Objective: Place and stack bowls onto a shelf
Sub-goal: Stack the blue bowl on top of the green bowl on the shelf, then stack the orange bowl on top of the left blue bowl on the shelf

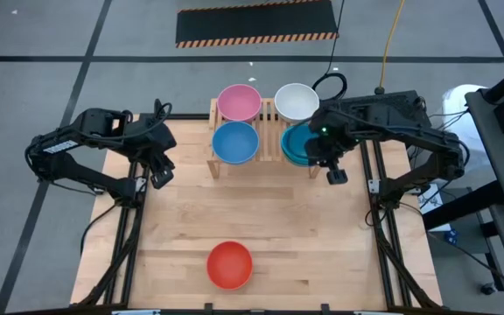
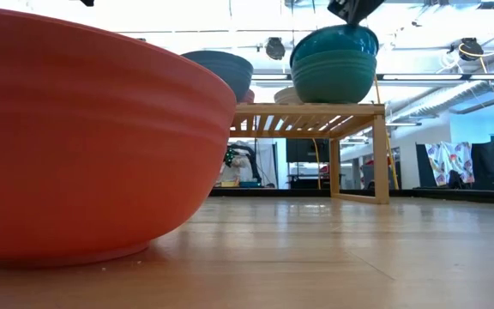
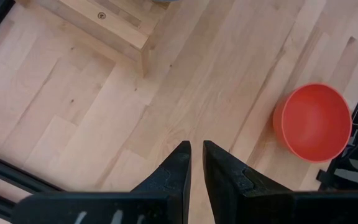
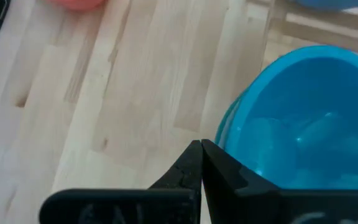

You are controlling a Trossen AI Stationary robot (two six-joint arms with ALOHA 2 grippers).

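High view is showing you the wooden table [image 1: 322, 245] from straight above, with the shelf [image 1: 271, 118] standing at its far edge. Four spots on the shelf are taken: the pink bowl [image 1: 238, 101] and the white bowl [image 1: 296, 101] are sitting at the back, the blue bowl [image 1: 234, 142] is sitting in front of the pink one, and the teal-blue bowl [image 1: 297, 144] is sitting in front of the white one. In the low view, the teal-blue bowl is resting inside the green bowl [image 2: 334, 83], the two nested on the shelf top. The red bowl [image 1: 229, 264] is lying alone on the table near the front edge, well apart from the shelf.

Your right gripper [image 1: 335, 171] is hanging just beside the teal-blue bowl's rim, at the shelf's right front corner; its fingers are pressed together with nothing between them, as the right wrist view shows. Your left gripper [image 1: 160, 172] is waiting over the table to the left of the shelf, its fingers [image 3: 176, 171] standing slightly apart and holding nothing.

No brand, label or readable writing is showing on the bowls or the shelf
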